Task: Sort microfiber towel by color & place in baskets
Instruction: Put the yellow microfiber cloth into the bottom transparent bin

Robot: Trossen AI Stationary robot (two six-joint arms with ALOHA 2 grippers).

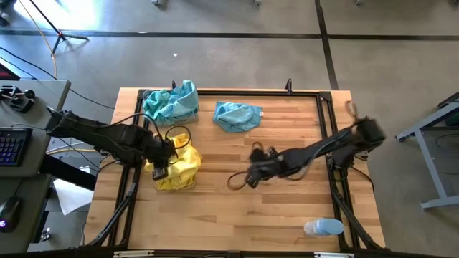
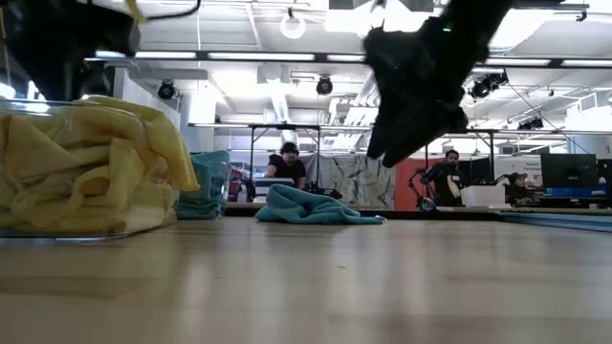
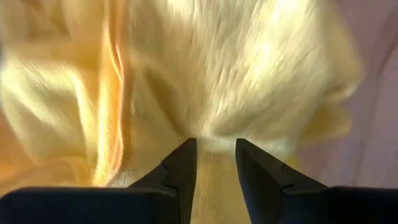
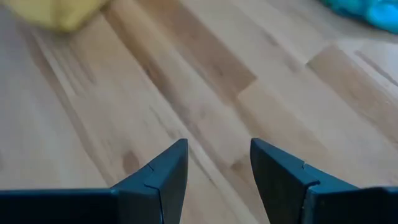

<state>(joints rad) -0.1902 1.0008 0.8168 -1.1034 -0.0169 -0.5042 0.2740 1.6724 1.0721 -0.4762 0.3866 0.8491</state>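
Note:
A clear basket at the table's left holds bright yellow microfiber towels. My left gripper hangs over that pile, part open and empty. A second clear basket in the far left corner holds teal-blue towels. One more teal towel lies crumpled on the bare wood at the far middle. My right gripper stands open above the middle of the table; in its wrist view its fingers have only wood between them. My left gripper has nothing between its two parted fingertips. It comes from above, pointing steeply down. The yellow cloth lies below the fingers in the basket.
A small pale-blue-and-white rounded object lies near the table's near right corner. Black frame rails run along the table's edges. Bare wood spreads across the middle and near part of the table. People sit in the room beyond the far edge.

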